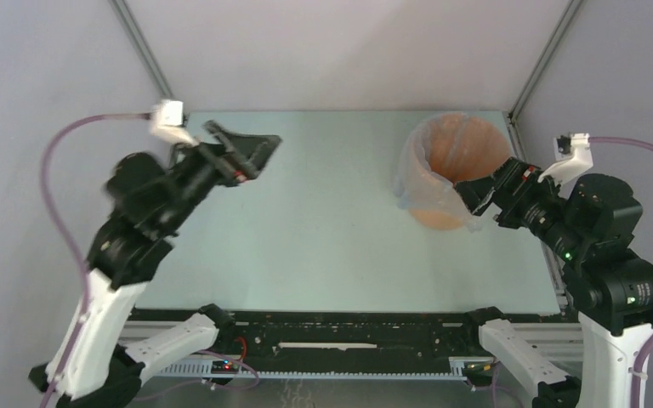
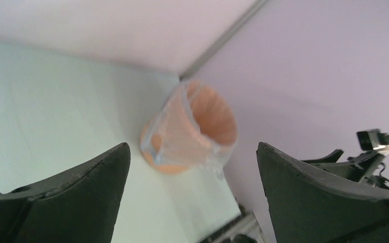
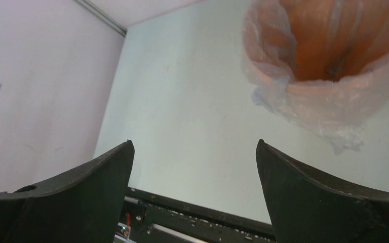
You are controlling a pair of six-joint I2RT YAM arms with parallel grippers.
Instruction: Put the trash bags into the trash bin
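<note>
the orange trash bin (image 1: 463,153) stands at the far right of the table (image 1: 323,238). the pale film trash bag (image 1: 419,194) already lines it, its mouth folded out over the rim, with a loose flap hanging on the near side. the right gripper (image 1: 479,189) is just beside that rim, fingers spread wide and holding nothing. the bin's opening lies ahead of it and slightly to its left. the left gripper (image 1: 251,151), also spread and empty, hangs well apart across the table, so the right arm is plainly the nearer.

The right pincer (image 3: 194,143) is spread wide and empty above the pale desk (image 3: 182,91). Ahead, the thin bag (image 3: 309,104) lines the orange bin (image 3: 329,40), folded over its rim.
</note>
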